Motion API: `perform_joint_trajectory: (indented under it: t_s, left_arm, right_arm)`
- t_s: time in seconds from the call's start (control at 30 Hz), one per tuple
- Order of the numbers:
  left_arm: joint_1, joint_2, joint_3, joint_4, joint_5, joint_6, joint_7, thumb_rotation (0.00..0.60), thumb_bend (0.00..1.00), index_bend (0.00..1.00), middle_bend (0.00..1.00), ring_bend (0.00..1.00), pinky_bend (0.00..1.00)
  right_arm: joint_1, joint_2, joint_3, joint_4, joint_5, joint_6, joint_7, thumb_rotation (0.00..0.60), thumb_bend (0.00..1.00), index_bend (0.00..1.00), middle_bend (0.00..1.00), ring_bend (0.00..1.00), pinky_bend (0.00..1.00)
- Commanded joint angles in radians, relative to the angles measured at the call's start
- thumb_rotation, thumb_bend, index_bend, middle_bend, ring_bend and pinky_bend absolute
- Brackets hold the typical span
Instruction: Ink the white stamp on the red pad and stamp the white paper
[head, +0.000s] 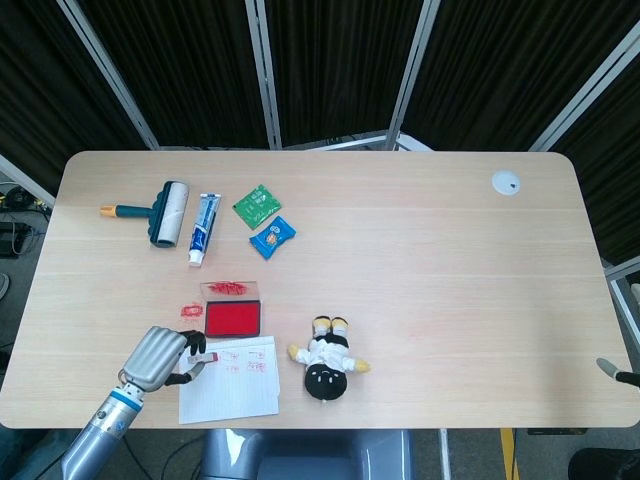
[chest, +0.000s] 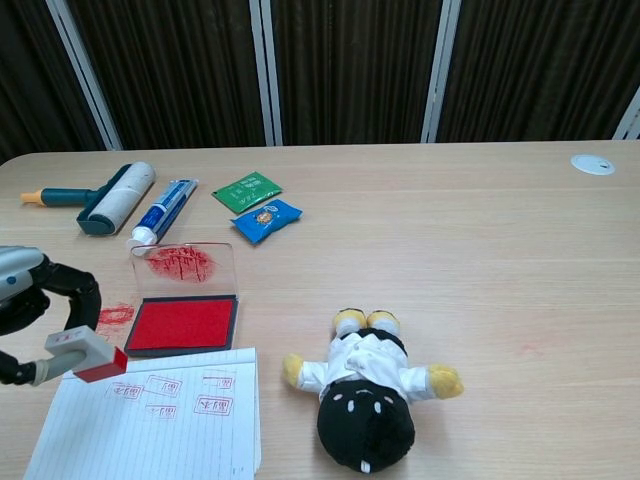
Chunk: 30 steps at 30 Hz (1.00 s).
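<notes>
Chest view shows the left hand (chest: 22, 312) with its fingers (chest: 80, 292) curled around the white stamp (chest: 86, 355), red face inked, poised over the white paper (chest: 150, 425) just beside the red pad (chest: 184, 323); inking looks done, pressing remains; right hand unseen

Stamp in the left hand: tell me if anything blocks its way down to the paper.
Nothing visible does. The left hand holds the stamp, red face tilted, just over the paper's top left corner. The ink pad sits beyond the paper, and the plush doll lies to its right.
</notes>
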Motion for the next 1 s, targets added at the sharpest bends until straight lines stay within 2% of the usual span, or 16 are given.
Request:
perform_joint_trajectory:
  t_s: [0.03, 0.3, 0.63, 1.0]
  left_arm:
    - [0.014, -0.001, 0.011, 0.011, 0.005, 0.007, -0.012, 0.6, 0.37, 0.57, 0.57, 0.86, 0.86]
    - [0.041, -0.028, 0.018, 0.061, -0.007, -0.009, 0.02, 0.6, 0.37, 0.57, 0.57, 0.86, 0.85]
    - [0.063, -0.058, 0.016, 0.121, -0.01, -0.025, -0.017, 0.6, 0.37, 0.57, 0.57, 0.85, 0.85]
    - [0.057, -0.059, 0.01, 0.12, 0.001, -0.055, -0.026, 0.6, 0.37, 0.58, 0.57, 0.85, 0.85]
  right_arm:
    - [0.0, 0.001, -0.001, -0.002, -0.001, 0.0, 0.0, 0.6, 0.0, 0.0, 0.0, 0.0, 0.0]
    - [0.001, 0.001, -0.002, -0.005, 0.003, -0.003, -0.01, 0.6, 0.0, 0.0, 0.0, 0.0, 0.0]
    - [0.005, -0.001, 0.0, -0.001, 0.015, -0.017, -0.012, 0.6, 0.0, 0.0, 0.0, 0.0, 0.0]
    - [0.005, 0.001, 0.0, -0.002, 0.019, -0.019, -0.011, 0.6, 0.0, 0.0, 0.0, 0.0, 0.0]
